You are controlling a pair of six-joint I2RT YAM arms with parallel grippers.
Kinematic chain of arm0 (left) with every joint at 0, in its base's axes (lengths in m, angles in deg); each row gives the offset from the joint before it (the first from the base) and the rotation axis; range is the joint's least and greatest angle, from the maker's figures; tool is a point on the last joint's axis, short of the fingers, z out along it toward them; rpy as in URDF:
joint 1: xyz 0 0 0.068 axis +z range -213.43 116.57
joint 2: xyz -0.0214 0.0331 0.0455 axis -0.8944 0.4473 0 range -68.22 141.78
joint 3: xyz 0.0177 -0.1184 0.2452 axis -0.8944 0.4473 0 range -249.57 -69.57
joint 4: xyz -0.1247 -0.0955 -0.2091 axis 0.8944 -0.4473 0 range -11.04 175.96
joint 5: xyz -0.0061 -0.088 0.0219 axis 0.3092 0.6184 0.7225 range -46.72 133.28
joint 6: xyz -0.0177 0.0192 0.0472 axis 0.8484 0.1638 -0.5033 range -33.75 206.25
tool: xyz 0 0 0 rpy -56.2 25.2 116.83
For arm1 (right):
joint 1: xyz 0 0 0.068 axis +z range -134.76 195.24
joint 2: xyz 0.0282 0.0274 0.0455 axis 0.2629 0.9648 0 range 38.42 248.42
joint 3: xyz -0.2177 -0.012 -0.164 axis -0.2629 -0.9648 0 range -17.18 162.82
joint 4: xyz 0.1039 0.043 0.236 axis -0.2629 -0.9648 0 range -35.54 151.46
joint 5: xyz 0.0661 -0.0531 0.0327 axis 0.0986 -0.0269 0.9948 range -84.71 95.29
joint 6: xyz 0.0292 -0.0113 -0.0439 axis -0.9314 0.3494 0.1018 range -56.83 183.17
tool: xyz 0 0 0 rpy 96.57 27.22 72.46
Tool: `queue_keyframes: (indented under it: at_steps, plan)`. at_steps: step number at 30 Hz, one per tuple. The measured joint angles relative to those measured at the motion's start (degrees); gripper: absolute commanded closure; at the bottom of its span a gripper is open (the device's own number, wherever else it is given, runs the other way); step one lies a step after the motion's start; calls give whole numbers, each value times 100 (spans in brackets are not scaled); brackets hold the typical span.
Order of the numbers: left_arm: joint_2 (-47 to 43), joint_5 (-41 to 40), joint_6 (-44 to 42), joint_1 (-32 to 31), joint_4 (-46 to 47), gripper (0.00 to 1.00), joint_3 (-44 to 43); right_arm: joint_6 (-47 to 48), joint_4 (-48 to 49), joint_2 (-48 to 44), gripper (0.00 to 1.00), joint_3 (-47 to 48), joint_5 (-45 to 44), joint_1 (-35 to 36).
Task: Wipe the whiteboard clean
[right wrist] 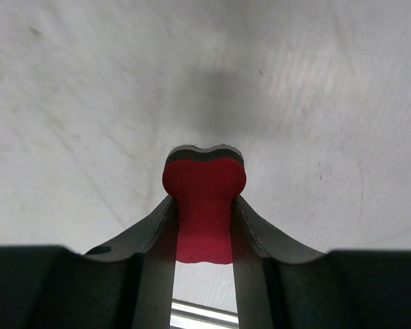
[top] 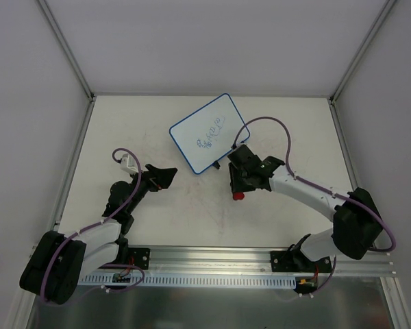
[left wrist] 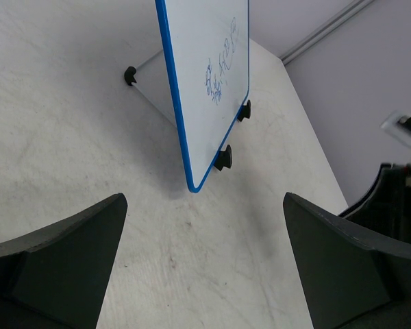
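Note:
The whiteboard (top: 208,133) stands tilted on the table's far middle, blue-rimmed, with dark blue scribbles on its face; the left wrist view shows the whiteboard (left wrist: 216,75) propped on black feet. My right gripper (top: 238,190) is shut on a red bone-shaped eraser (top: 238,195), just in front of the board's near right corner. In the right wrist view the eraser (right wrist: 204,205) is pinched at its waist between both fingers, its head sticking out past the tips. My left gripper (top: 166,177) stands open, empty, left of the board's near corner, its wide-apart fingers (left wrist: 75,253) framing bare table.
The table (top: 151,212) is white and scuffed, walled by white panels with metal corner posts. An aluminium rail (top: 212,267) with the arm bases runs along the near edge. Purple cables loop off both arms.

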Motion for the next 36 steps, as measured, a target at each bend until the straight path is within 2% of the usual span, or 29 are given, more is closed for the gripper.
queue_keyframes:
  at_steps: [9, 12, 15, 18, 22, 26, 31, 36]
  plan:
    - [306, 68, -109, 0, 0, 1, -142, 1025, 151, 767, 100, 1823, 114, 0]
    - [662, 103, -219, 0, 4, 2, -472, 1285, 295, 1309, 100, 2470, 195, 0]
    - [1082, 138, -332, 0, 111, 10, -839, 1467, 575, 1816, 100, 2975, 295, -17]
    - [1451, 251, -420, 4, 223, 8, -1150, 1602, 841, 2127, 100, 3233, 378, -55]
    - [1869, 439, -487, 66, 564, 5, -1373, 1733, 1351, 2334, 100, 3327, 461, -190]
    - [2404, 734, -444, 404, 850, 9, -1600, 1790, 1971, 2367, 100, 3230, 595, -389]
    - [3375, 1198, -103, 903, 1298, 12, -2035, 1814, 3069, 2343, 100, 2514, 599, -461]
    - [4415, 1700, 289, 1139, 1333, 17, -2363, 1808, 3355, 2358, 100, 2179, 669, -444]
